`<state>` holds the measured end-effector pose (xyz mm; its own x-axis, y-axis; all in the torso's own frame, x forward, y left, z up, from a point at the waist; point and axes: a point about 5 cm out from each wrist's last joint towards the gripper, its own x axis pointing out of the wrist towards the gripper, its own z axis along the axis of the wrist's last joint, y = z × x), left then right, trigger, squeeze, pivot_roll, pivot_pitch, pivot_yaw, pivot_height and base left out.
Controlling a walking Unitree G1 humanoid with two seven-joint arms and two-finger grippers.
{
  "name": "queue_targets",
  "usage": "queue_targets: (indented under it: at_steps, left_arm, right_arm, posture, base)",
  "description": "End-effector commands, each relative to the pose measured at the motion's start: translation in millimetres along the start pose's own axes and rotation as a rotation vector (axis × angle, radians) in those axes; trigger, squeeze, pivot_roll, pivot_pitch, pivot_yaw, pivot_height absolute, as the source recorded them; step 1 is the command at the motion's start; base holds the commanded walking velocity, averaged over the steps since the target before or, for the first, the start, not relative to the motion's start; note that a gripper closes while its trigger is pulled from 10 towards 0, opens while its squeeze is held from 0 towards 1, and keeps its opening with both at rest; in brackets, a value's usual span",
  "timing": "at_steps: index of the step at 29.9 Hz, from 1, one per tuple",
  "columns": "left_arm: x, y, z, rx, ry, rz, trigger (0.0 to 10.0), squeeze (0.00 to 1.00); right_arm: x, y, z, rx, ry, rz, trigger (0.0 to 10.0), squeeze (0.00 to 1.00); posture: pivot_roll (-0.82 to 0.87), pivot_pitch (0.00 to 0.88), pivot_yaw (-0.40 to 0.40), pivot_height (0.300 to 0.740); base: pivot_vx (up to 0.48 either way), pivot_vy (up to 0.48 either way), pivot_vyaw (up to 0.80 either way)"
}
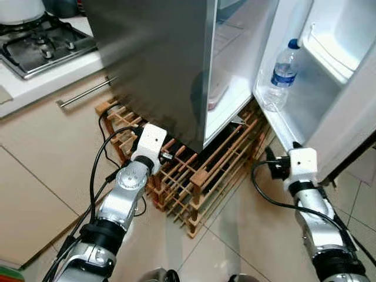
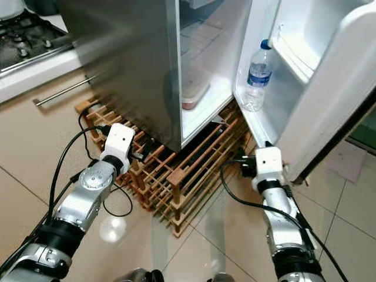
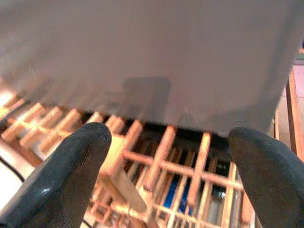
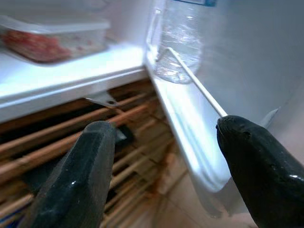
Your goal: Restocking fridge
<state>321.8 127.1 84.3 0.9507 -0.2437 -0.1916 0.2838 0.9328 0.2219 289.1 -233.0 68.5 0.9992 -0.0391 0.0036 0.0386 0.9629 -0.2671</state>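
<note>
Both arms low in frame, grippers empty. Left gripper (image 3: 164, 180) spread wide, lower left, facing the wooden rack (image 1: 194, 176) under the fridge (image 1: 158, 64) steel side. Right gripper (image 4: 164, 175) also spread, lower right, just below the open fridge door (image 1: 346, 76). Water bottle (image 1: 281, 76) stands upright in the door's bottom shelf, above and just ahead of the right gripper, apart from it. Food container (image 4: 52, 38) on the fridge's lowest shelf. Stove (image 1: 41, 44) on counter (image 1: 53, 79), upper left.
</note>
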Motion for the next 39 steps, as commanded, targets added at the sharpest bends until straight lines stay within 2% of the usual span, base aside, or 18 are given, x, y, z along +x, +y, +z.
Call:
queue_targets:
  at_steps: [1,2,4,5,6,8,12,13,14,15,17,19,20,21,22,23,28,39]
  left_arm:
    - [-1.2,-2.5,-3,0.002,-0.009,0.007,10.0,0.0]
    - [-1.1,-3.2,-4,-0.004,-0.01,0.009,10.0,0.0]
    - [-1.0,-3.8,-4,-0.006,-0.015,0.013,10.0,0.0]
    - [-0.9,-3.9,-4,-0.014,-0.017,0.016,10.0,0.0]
    - [-0.9,-3.3,-3,-0.014,-0.018,0.018,10.0,0.0]
    - [-0.7,-2.0,-3,-0.012,-0.019,0.021,10.0,0.0]
    - [0.3,0.4,-3,-0.015,-0.018,0.028,10.0,0.0]
    - [0.7,0.7,-3,-0.014,-0.018,0.03,10.0,0.0]
    - [1.7,0.9,-3,0.007,-0.014,0.037,10.0,0.0]
    - [2.5,1.4,-4,0.006,-0.009,0.042,10.0,0.0]
    - [3.0,1.7,-5,0.004,-0.006,0.044,10.0,0.0]
    - [3.1,6.2,-9,0.003,0.014,0.078,10.0,0.0]
    - [3.1,6.2,-9,0.003,0.014,0.078,10.0,0.0]
    - [-0.7,26.5,-21,-0.016,0.063,0.219,10.0,0.0]
    - [-0.7,26.5,-21,-0.016,0.063,0.219,10.0,0.0]
    - [-5.8,42.3,-30,-0.035,0.098,0.319,10.0,0.0]
    - [-14.8,54.5,-35,-0.064,0.09,0.352,10.0,0.0]
    - [-9.3,32.7,-24,-0.037,0.019,0.292,10.0,0.0]
  right_arm:
    - [-1.2,-28.3,-4,-0.068,0.022,-0.111,10.0,0.21]
    - [-1.8,-33.6,-6,-0.084,0.03,-0.132,10.0,0.21]
    - [-8.4,-61.5,-14,-0.178,0.09,-0.243,10.0,0.21]
    - [-15.8,-86.9,-19,-0.239,0.138,-0.343,10.0,0.21]
    - [-19.3,-97.2,-19,-0.27,0.153,-0.378,10.0,0.21]
    - [-23.5,-109.3,-19,-0.298,0.168,-0.417,10.0,0.21]
    - [-23.9,-111.4,-17,-0.26,0.146,-0.418,10.0,0.21]
    - [-20.2,-101.6,-14,-0.214,0.105,-0.372,10.0,0.21]
    - [-12.1,-73.6,-6,-0.131,0.02,-0.247,10.0,0.21]
    - [-9.1,-56.6,-4,-0.081,-0.006,-0.178,10.0,0.21]
    - [-7.7,-46.7,-3,-0.053,-0.016,-0.139,10.0,0.21]
    - [-7.7,-15.1,-6,0.025,-0.01,-0.008,10.0,0.21]
    - [-7.7,-15.1,-6,0.025,-0.01,-0.008,10.0,0.21]
    - [-15.9,21.8,-10,0.094,0.007,0.129,10.0,0.21]
    - [-15.9,21.8,-10,0.094,0.007,0.129,10.0,0.21]
    - [-23.0,37.6,-15,0.141,0.035,0.17,10.0,0.21]
    - [-32.6,46.0,-22,0.174,0.069,0.179,10.0,0.18]
    - [-35.4,51.3,-22,0.195,0.096,0.201,10.0,0.27]
  posture:
    - [-0.14,0.052,0.037,0.74]
    - [-0.14,0.052,0.037,0.74]
    - [-0.14,0.055,0.035,0.74]
    - [-0.14,0.056,0.035,0.74]
    - [-0.14,0.058,0.037,0.74]
    - [-0.14,0.06,0.037,0.74]
    - [-0.15,0.062,0.039,0.74]
    - [-0.15,0.062,0.041,0.74]
    - [-0.15,0.061,0.041,0.74]
    - [-0.15,0.061,0.042,0.74]
    - [-0.15,0.061,0.042,0.74]
    - [-0.15,0.06,0.042,0.74]
    - [-0.15,0.06,0.042,0.74]
    - [-0.14,0.06,0.04,0.74]
    - [-0.14,0.06,0.04,0.74]
    - [-0.14,0.061,0.038,0.74]
    - [-0.13,0.063,0.038,0.74]
    - [-0.13,0.058,0.031,0.74]
  base:
    - [0.0,0.0,0.0]
    - [0.0,0.0,0.0]
    - [0.0,0.0,0.0]
    - [0.0,0.0,0.0]
    - [0.0,0.0,0.0]
    - [0.0,0.0,0.0]
    - [0.0,0.0,0.0]
    - [0.0,0.0,0.0]
    - [0.0,0.0,0.0]
    - [0.0,0.0,0.0]
    - [0.0,0.0,0.0]
    - [0.0,0.0,0.0]
    - [0.0,0.0,0.0]
    - [0.0,0.0,0.0]
    - [0.0,0.0,0.0]
    - [0.0,0.0,0.0]
    - [0.0,0.0,0.0]
    - [0.0,0.0,0.36]
